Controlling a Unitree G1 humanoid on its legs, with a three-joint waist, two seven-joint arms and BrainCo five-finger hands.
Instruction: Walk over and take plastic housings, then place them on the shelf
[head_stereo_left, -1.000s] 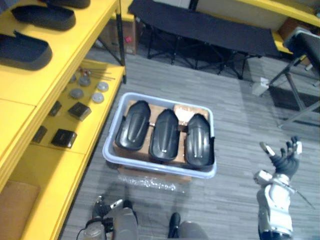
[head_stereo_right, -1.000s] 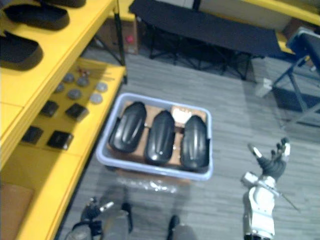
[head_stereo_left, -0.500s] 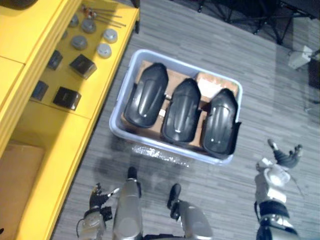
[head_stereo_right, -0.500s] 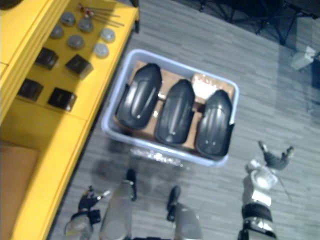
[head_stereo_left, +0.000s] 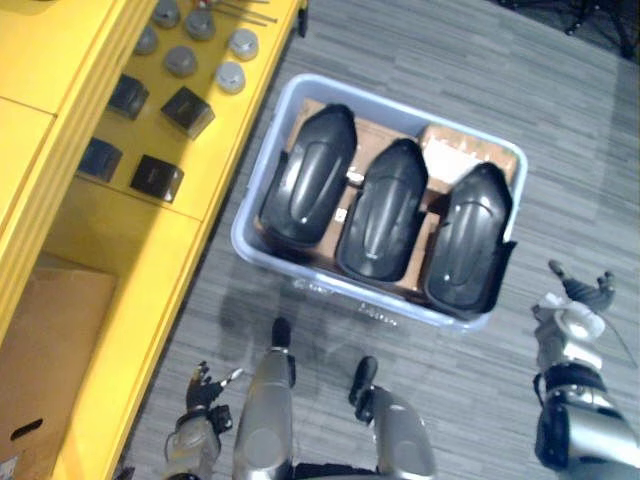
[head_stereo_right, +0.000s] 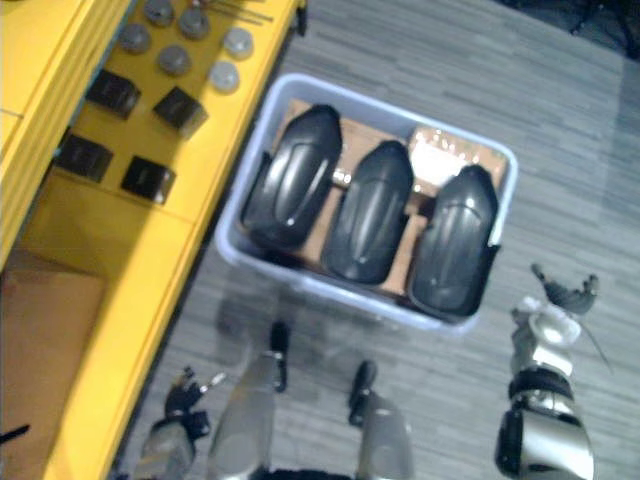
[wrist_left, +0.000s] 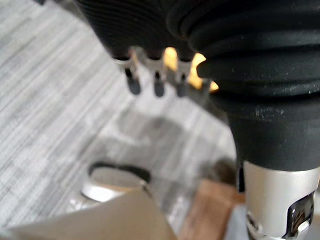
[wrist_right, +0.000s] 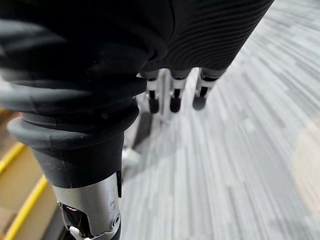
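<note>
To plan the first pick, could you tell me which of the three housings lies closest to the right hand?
The housing at the bin's right end: it lies nearest the right hand; the middle housing and the left housing sit farther off.

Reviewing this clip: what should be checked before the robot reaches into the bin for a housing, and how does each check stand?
1. Stock in the bin: ok, three plastic housings lie side by side.
2. Is the left robot hand free: ok, open and empty.
3. Is the right robot hand free: ok, open and empty.
4. Hands at the bin: not ok, both hang apart from it.
5. Room on the shelf: ok, bare yellow board beside the dark blocks.
</note>
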